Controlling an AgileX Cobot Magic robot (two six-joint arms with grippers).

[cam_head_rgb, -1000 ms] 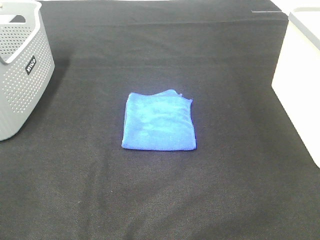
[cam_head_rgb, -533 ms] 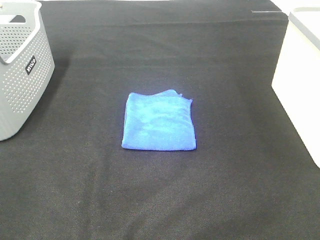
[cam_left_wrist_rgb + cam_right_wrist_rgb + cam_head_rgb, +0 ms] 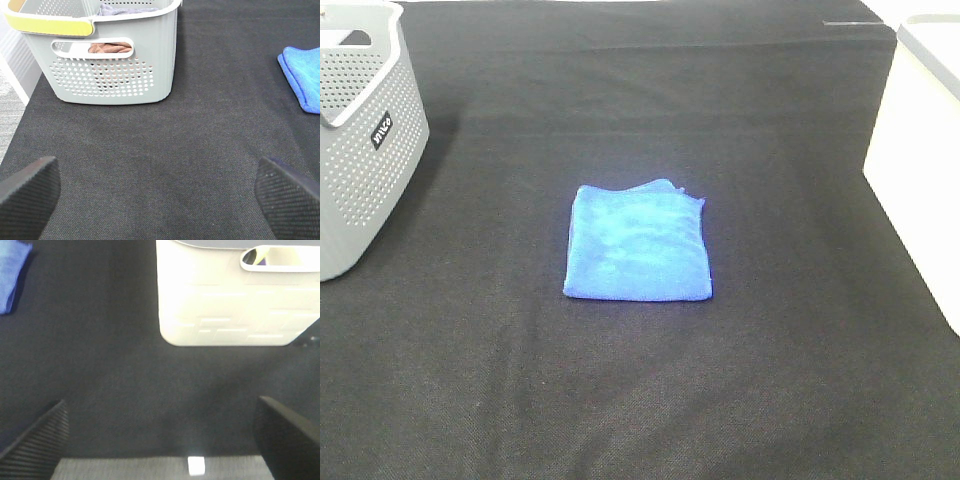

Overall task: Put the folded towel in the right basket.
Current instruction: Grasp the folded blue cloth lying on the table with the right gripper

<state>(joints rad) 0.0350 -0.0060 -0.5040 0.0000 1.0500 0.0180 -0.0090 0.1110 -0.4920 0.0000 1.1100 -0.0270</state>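
Observation:
A folded blue towel (image 3: 638, 244) lies flat in the middle of the black table. It also shows in the left wrist view (image 3: 304, 76) and at the edge of the right wrist view (image 3: 11, 272). The white right basket (image 3: 923, 160) stands at the right edge; the right wrist view shows its wall and handle slot (image 3: 235, 295). Neither gripper shows in the exterior high view. My left gripper (image 3: 157, 200) is open and empty, near the table's left front. My right gripper (image 3: 162, 440) is open and empty, in front of the white basket.
A grey perforated basket (image 3: 360, 130) stands at the left edge; in the left wrist view (image 3: 105, 55) it holds brown and grey cloth. The black cloth (image 3: 640, 400) covers the table. A small white tag (image 3: 196, 466) lies at the table's front edge.

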